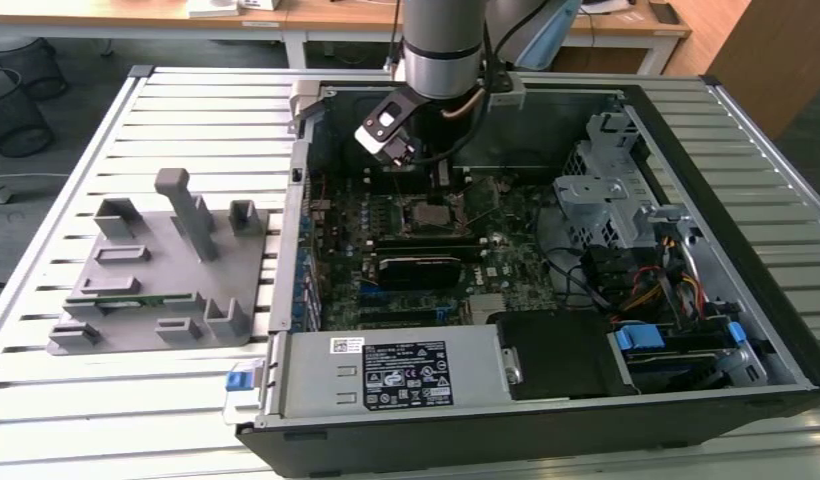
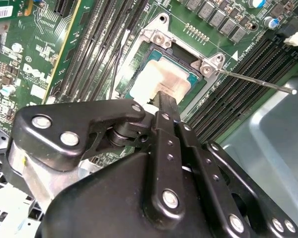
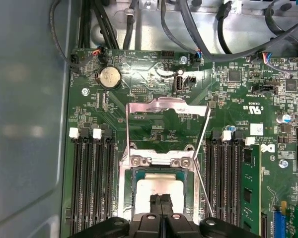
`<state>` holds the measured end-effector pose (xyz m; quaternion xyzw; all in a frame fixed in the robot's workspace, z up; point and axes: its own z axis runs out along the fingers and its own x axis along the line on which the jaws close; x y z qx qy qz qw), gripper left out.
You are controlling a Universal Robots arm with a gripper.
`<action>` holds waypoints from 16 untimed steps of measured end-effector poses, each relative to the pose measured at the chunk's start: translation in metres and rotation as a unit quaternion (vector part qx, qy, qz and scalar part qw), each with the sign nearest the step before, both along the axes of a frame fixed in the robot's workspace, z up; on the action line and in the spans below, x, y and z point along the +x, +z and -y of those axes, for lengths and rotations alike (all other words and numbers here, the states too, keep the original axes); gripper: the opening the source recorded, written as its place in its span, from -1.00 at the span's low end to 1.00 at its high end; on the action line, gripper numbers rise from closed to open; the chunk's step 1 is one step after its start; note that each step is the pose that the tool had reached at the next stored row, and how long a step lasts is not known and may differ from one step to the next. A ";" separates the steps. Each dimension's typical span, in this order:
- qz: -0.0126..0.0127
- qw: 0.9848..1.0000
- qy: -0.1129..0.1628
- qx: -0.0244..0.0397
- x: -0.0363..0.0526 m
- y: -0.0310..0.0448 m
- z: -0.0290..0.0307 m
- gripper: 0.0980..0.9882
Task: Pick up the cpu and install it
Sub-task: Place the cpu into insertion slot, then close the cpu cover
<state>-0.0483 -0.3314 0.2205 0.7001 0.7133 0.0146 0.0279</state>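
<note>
In the exterior view, a grey tray (image 1: 157, 270) lay on the slatted table (image 1: 183, 100), at 9 o'clock from the open case (image 1: 517, 430). Inside the case, the socket (image 1: 430, 214) sat near the middle of the green board (image 1: 504, 225). The arm (image 1: 444, 45) entered from 12 o'clock. The gripper (image 1: 399, 150) hung right over the socket, close above the board. A metal drive cage (image 1: 610, 190) stood at 3 o'clock from the socket, and a labelled grey box (image 1: 383, 370) lay at 6 o'clock.

In both wrist views, the cpu (image 3: 159, 186) (image 2: 161, 77) lay flat in the socket with its pale metal top facing up. The socket's plate (image 3: 166, 106) was swung open and clear of the cpu. The thin lever (image 3: 202, 158) (image 2: 258, 82) was released and stood beside the socket. Black slots (image 3: 92, 183) flanked the socket on both sides.

The gripper (image 3: 162, 197) (image 2: 166, 96) was fully closed. Its fingers (image 3: 156, 208) were pressed together with nothing held between them. The fingertips were over the top of the cpu. Whether they touched it could not be told.
</note>
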 end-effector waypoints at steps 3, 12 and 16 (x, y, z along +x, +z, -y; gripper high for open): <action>0.000 1.000 0.000 0.000 0.0000 0.0022 0.0000 -0.98; 0.000 1.000 0.000 0.000 0.0000 0.0099 0.0000 -0.98; -0.001 1.000 0.000 0.000 0.0001 0.0171 0.0000 -0.98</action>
